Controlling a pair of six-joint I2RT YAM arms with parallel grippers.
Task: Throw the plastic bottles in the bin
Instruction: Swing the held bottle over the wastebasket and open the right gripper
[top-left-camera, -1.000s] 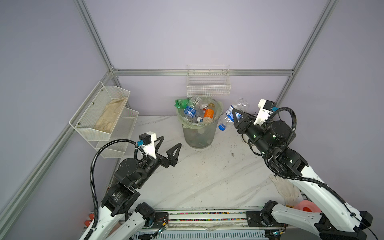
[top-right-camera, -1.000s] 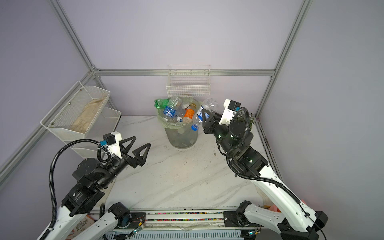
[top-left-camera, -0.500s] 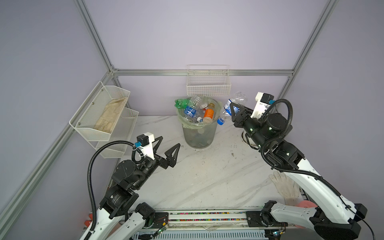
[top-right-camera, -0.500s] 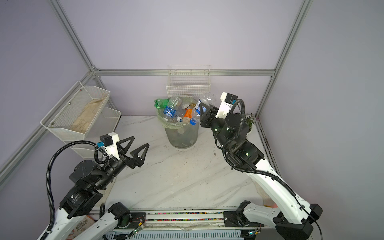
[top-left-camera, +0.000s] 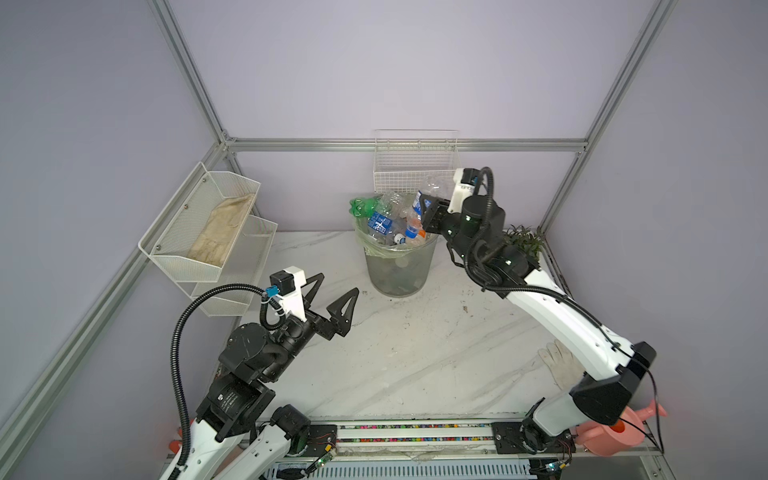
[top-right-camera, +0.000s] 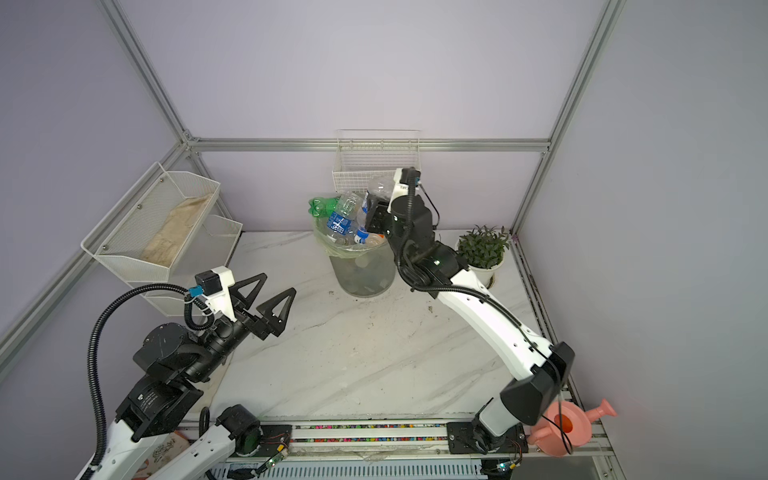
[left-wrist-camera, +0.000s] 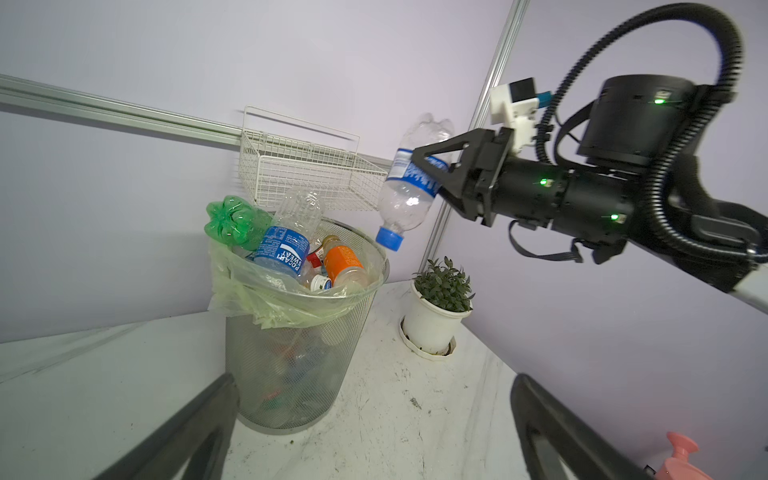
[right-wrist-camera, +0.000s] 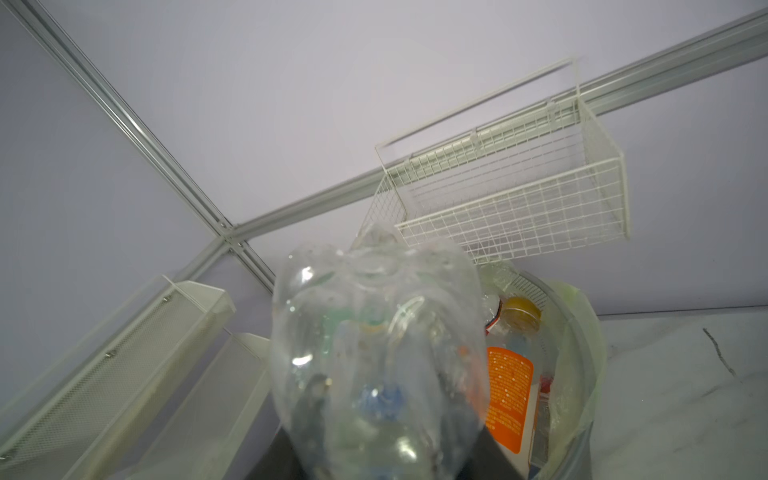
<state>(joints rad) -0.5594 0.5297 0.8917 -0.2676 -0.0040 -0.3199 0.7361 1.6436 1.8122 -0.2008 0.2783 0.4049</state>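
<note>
Plastic bottles (top-left-camera: 386, 222) heap above rim of bin (top-left-camera: 399, 270) in both top views. Right gripper (top-left-camera: 428, 210) is over bin's rim w/ clear bottle (top-left-camera: 434, 189). Left gripper (top-left-camera: 337, 284) hangs above table (top-left-camera: 415, 353), jaws wide, nothing betw. them.

Left wrist: clear bottle (left-wrist-camera: 409, 195) cap-down betw. right jaws, above rim; can't tell if pinched or loose.

Right wrist: bottle's base (right-wrist-camera: 374, 353) covers lower middle of view.

"POCARI SWEAT", inverted, on blue label of clear bottle (left-wrist-camera: 282, 249), 9 o'clock side of bin (left-wrist-camera: 291, 365) mouth. Rest illegible.
</note>
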